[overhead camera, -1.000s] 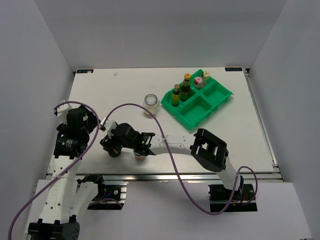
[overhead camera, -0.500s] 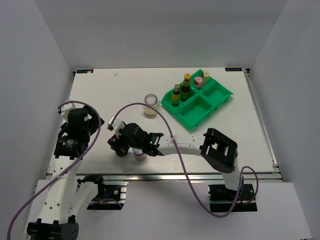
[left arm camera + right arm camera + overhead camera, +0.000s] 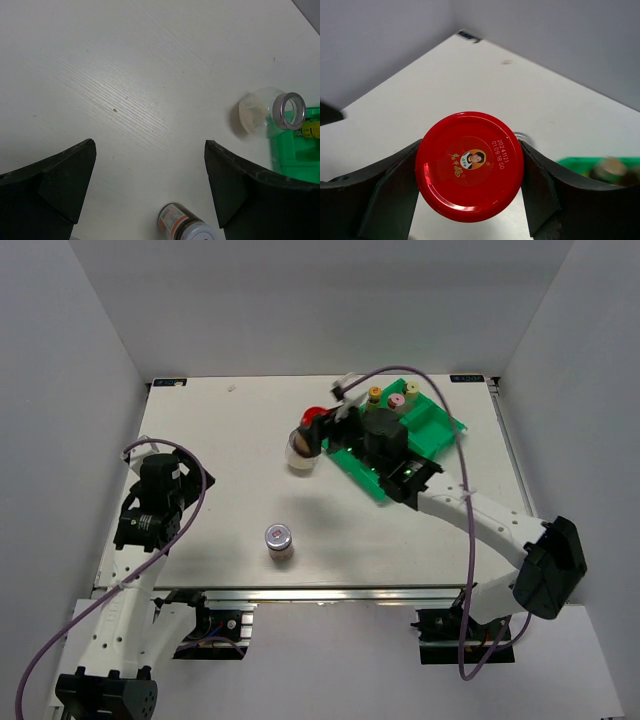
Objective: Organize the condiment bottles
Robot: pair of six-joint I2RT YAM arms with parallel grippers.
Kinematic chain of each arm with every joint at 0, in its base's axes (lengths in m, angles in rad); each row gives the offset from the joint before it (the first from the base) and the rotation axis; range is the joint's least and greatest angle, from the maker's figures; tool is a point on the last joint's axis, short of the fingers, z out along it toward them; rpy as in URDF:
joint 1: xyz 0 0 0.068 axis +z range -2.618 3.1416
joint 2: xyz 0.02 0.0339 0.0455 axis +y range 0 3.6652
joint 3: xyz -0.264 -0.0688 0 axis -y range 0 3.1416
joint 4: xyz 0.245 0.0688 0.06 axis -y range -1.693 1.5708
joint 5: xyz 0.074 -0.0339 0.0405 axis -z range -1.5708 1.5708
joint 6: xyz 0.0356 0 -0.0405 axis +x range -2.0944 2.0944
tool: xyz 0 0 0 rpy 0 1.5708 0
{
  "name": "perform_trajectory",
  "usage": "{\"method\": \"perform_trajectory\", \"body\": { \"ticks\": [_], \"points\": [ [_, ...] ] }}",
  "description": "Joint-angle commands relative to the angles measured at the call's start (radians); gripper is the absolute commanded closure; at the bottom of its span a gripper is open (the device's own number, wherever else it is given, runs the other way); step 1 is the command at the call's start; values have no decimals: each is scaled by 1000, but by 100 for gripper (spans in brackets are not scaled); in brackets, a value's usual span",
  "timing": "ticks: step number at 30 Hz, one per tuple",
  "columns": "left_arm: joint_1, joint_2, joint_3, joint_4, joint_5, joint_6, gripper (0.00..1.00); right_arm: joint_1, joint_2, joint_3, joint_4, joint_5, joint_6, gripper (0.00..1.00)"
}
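Top external — right arm (image 3: 480, 515) stretched forward, right fingers (image 3: 390, 195) gripping red-lidded jar (image 3: 316, 420); left fingers (image 3: 50, 190) spread wide.

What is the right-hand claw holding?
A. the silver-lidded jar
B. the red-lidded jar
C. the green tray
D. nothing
B: the right gripper clamps the red-lidded jar from both sides, while the silver-lidded jar stands alone on the table.

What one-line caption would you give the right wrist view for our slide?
The right fingers grip the red-lidded jar by its sides, white table beyond.
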Motion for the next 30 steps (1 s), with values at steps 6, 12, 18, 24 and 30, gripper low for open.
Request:
{"method": "perform_trajectory", "body": {
  "ticks": [6, 12, 18, 24, 30],
  "points": [
    [-3, 29, -26, 73, 58, -11, 2, -291, -124, -76, -11, 149, 71, 100],
    [-3, 61, -37, 102, 73, -25, 2, -446, -116, -126, -32, 137, 131, 100],
    [-3, 106, -40, 136, 118, -31, 2, -505, -14, -125, 17, 150, 138, 100],
    [-3, 112, -46, 136, 104, -34, 2, -517, 71, -110, 8, 210, 137, 100],
    [-4, 121, -47, 149, 99, -42, 2, -519, 132, -120, 34, 265, 152, 84]
  ]
}}
